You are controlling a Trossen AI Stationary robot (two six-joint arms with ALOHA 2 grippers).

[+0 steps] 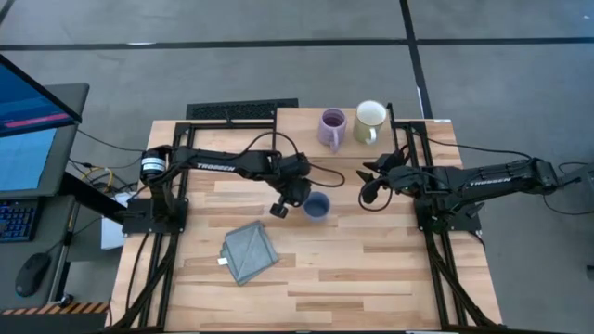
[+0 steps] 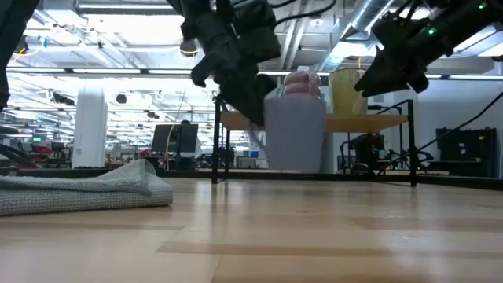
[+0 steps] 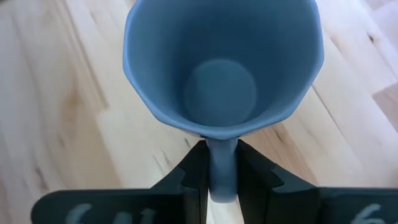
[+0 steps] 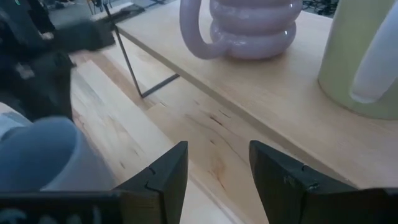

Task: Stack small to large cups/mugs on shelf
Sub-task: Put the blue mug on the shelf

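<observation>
The dusty blue mug (image 1: 316,206) is at the middle of the table, upright, held by my left gripper (image 1: 299,198); it also shows in the left wrist view (image 3: 224,68) and the low view (image 2: 295,134). The lavender mug (image 1: 331,128) and the green mug (image 1: 369,122) stand on the shelf (image 1: 306,119) at the far edge. My right gripper (image 1: 368,182) is open and empty, to the right of the blue mug and near the shelf's front; its fingers (image 4: 214,180) point toward the shelf (image 4: 273,93). My left gripper pinches the blue mug's handle (image 3: 222,165) between its two fingers, coming from the table's left and slanting down. The mug stays upright, mouth up. In the low view (image 2: 295,167) its base seems slightly above the table, but I cannot tell for sure.
A grey-blue folded cloth (image 1: 249,252) lies on the table near the left front. The shelf's thin black legs (image 2: 214,141) stand behind the blue mug. A monitor (image 1: 32,125) and a keyboard are off the table's left side.
</observation>
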